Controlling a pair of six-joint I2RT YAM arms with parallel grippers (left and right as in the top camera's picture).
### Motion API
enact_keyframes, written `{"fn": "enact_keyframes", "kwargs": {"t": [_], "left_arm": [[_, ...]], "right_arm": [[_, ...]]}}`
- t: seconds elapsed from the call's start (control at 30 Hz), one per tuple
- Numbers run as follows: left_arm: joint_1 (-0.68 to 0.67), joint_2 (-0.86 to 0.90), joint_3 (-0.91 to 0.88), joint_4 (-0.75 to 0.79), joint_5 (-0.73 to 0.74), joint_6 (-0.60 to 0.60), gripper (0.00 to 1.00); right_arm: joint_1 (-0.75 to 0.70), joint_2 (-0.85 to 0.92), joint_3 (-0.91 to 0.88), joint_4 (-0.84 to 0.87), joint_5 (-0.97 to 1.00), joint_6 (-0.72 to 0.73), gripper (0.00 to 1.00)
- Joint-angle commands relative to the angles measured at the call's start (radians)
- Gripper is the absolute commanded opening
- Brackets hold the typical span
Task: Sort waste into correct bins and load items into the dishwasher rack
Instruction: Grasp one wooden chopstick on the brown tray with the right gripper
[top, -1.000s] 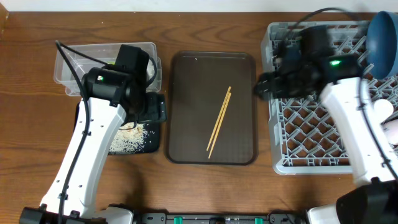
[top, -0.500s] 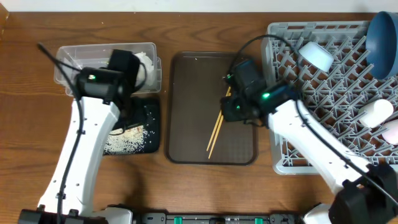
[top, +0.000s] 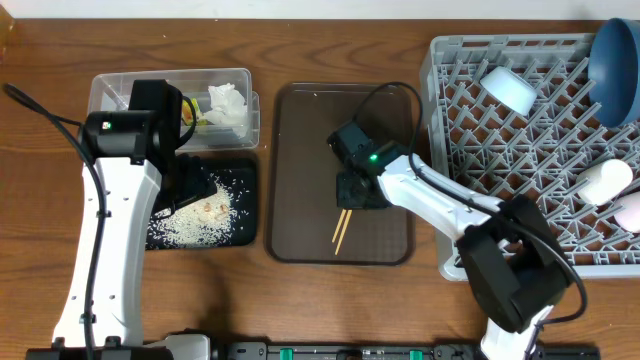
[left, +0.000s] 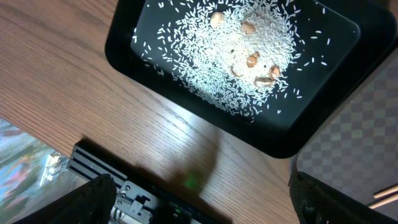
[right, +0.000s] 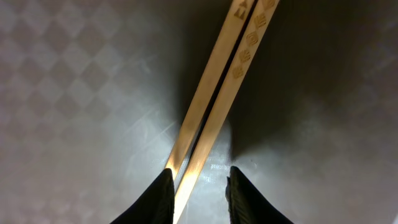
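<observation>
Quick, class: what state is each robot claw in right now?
Left claw: open, holding nothing.
Right claw: narrow, one finger on either side of one chopstick; whether the claw grips it cannot be told.

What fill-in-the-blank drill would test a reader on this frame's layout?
The ____ is scattered in the black tray.
The right hand straddles one of the ____ on the brown tray.
The crumpled ____ lies in the clear tub.
Missing words: rice; chopsticks; tissue.
</observation>
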Motion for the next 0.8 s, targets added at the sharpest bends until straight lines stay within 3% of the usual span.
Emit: {"fn": "enact_keyframes", "kwargs": {"t": [0.0,0.43,0.77], "left_arm": [[0.004,-0.015,-0.005,-0.007,-0.02,-0.015,0.92],[0.004,-0.015,-0.005,-0.007,-0.02,-0.015,0.92],[0.004,-0.015,-0.005,-0.007,-0.02,-0.015,0.92]], "right_arm": [[0.009,0.027,-0.001,0.013,0.039,0.057,0.26],[0.009,0.048,-0.001,-0.036,0.113,0.099,0.23],[-0.007,0.048,-0.001,-0.101,0.177,0.112,0.14]]}}
